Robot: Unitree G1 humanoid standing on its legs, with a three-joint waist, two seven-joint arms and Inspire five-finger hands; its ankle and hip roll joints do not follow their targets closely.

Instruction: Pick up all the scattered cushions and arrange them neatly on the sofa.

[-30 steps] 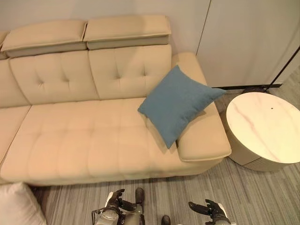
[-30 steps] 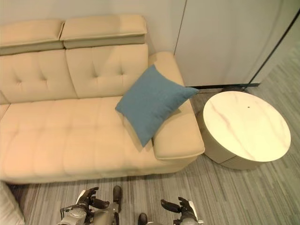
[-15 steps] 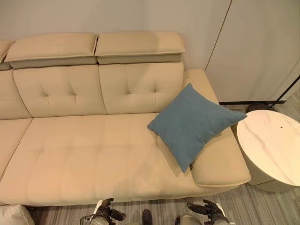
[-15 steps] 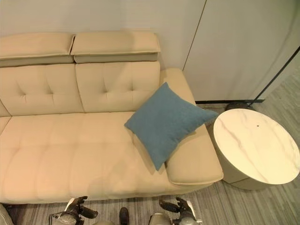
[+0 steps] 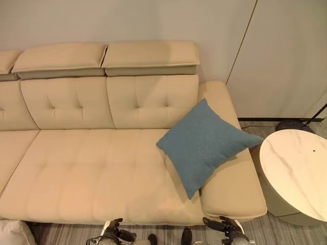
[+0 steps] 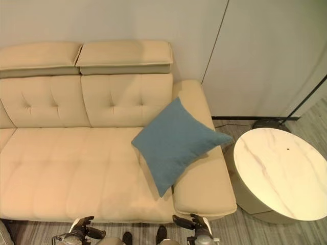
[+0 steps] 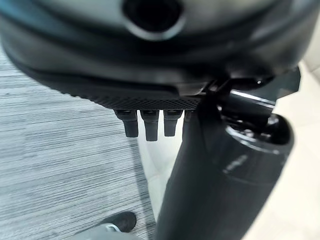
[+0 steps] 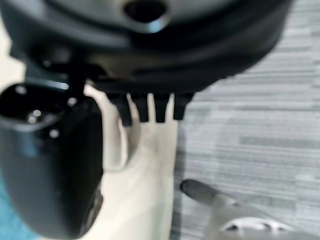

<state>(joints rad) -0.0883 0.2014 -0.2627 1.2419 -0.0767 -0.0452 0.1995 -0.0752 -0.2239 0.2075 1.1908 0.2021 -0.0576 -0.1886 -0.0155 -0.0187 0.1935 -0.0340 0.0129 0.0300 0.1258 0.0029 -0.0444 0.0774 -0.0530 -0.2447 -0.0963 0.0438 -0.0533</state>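
Note:
A blue cushion (image 5: pixel 204 144) leans against the right armrest of the beige sofa (image 5: pixel 92 173), one corner down on the seat. A white cushion's corner (image 5: pixel 11 234) lies on the floor at the lower left, beside the sofa's front. My left hand (image 5: pixel 113 232) hangs low before the sofa's front edge, open, holding nothing. My right hand (image 5: pixel 225 227) is also low, near the armrest's front, open with relaxed fingers (image 8: pixel 150 107). In the left wrist view my left hand's fingers (image 7: pixel 147 122) are straight over the floor.
A round marble-topped side table (image 5: pixel 299 171) stands right of the sofa. A dark lamp base (image 5: pixel 290 124) and thin pole sit behind it by the white wall panels. Grey striped carpet (image 6: pixel 286 232) runs along the sofa's front.
The camera has moved nearer the sofa and tilted up, so the whole scene has shifted down. The white cushion now appears nearer the lower left corner of the view. Both hands stay low and open.

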